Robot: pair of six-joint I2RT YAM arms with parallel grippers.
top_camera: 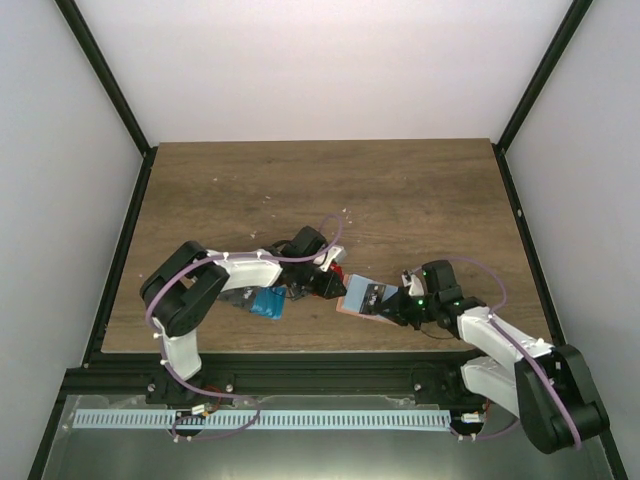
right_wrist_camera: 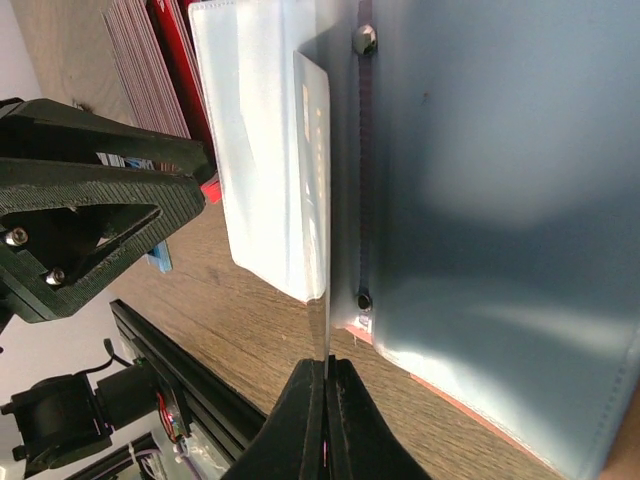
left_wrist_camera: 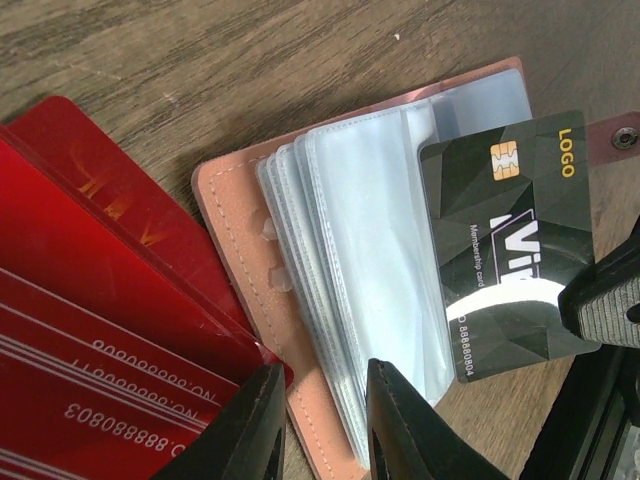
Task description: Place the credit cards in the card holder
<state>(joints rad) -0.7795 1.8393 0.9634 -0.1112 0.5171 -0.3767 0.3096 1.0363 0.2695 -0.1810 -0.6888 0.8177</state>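
The tan-pink card holder (left_wrist_camera: 235, 220) lies open on the wood, its clear sleeves (left_wrist_camera: 360, 260) fanned up. My left gripper (left_wrist_camera: 318, 425) is closed over the holder's near corner, cover and sleeves between its fingers. A fan of red credit cards (left_wrist_camera: 90, 290) lies against the holder's left side. My right gripper (right_wrist_camera: 326, 400) is shut on a dark credit card (left_wrist_camera: 510, 250), seen edge-on (right_wrist_camera: 327, 300) in its own view. That card's far end lies over the sleeves. In the top view the holder (top_camera: 358, 297) sits between the left gripper (top_camera: 333, 287) and the right gripper (top_camera: 395, 305).
Blue cards (top_camera: 268, 303) lie on the table under the left arm, left of the holder. The table's front edge and a black rail (top_camera: 300, 358) run just in front of both grippers. Bare wood stretches toward the back wall.
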